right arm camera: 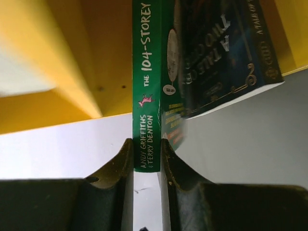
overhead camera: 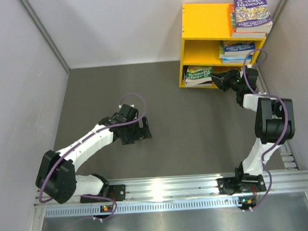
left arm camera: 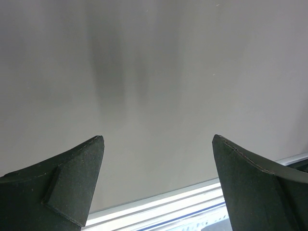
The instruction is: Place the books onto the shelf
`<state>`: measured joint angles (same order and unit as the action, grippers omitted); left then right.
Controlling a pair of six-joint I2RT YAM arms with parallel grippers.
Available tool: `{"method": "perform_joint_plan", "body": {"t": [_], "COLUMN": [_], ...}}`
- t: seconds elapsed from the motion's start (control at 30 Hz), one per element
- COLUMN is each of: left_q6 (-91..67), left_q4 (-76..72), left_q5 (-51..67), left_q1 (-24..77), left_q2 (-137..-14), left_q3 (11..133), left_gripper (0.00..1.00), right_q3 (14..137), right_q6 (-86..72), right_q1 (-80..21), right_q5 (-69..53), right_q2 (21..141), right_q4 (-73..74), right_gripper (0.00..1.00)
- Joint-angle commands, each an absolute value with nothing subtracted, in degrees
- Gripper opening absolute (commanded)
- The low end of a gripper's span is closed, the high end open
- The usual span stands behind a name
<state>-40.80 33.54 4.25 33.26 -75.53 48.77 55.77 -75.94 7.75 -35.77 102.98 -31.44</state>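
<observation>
**Pinching the green book by its spine at the shelf's lower compartment**

Right hand is clamped together on the spine of the green book, at the end with the authors' names. A spine grip makes sense: it is the stiffest edge of a thin paperback and leaves the covers free to slide on the board. Green book lies flat in the lower compartment of the shelf, partly poking out of the open front. My guess is it is being seated there, release not yet made. Dark book rests next to it, skewed, one corner overhanging.

Left hand is spread wide with nothing between its fingers. It hangs over the surface, well apart from the shelf, and looks parked out of the way.

Upper stack sits in the upper compartment. Top pile sits on the shelf's roof, purple cover uppermost.

Green book has a bright green spine, white "104-STOREY" lettering, a small pink mark and a cartoon cover. It is thin and probably floppy, so it may bow if pushed from one end.
</observation>
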Motion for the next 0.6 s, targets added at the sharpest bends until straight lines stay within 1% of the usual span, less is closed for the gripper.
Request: {"method": "perform_joint_plan", "body": {"t": [0.0, 0.2, 0.23, 0.5, 0.57], "left_q6": [-40.4, -41.3, -41.3, -41.7, -42.0], "left_q4": [35.6, 38.0, 38.5, 42.6, 43.0], "left_q5": [2.4, 0.5, -1.5, -5.3, -5.7], "left_q1": [33.2, 33.2, 33.1, 33.0, 32.8], "left_q2": [-72.8, -68.7, -68.1, -64.0, -63.4], "left_q3": [50.3, 48.5, 48.1, 48.0, 47.6], "left_gripper": [0.99, 0.99, 0.99, 0.99, 0.99], "right_q3": [61.0, 66.2, 67.3, 72.4, 72.7], "right_q6": [-73.2, -74.0, -74.2, -76.1, -76.8], "right_q1": [5.5, 3.8, 3.4, 2.5, 2.5], "right_q5": [-35.9, -34.5, -34.1, -29.3, -28.4], "right_q2": [107.2, 113.6, 114.9, 118.7, 119.4], "right_q4": [-30.3, -29.4, -29.3, -25.7, -25.4], "right_gripper": [0.0, 0.0, 0.0, 0.0, 0.06]}}
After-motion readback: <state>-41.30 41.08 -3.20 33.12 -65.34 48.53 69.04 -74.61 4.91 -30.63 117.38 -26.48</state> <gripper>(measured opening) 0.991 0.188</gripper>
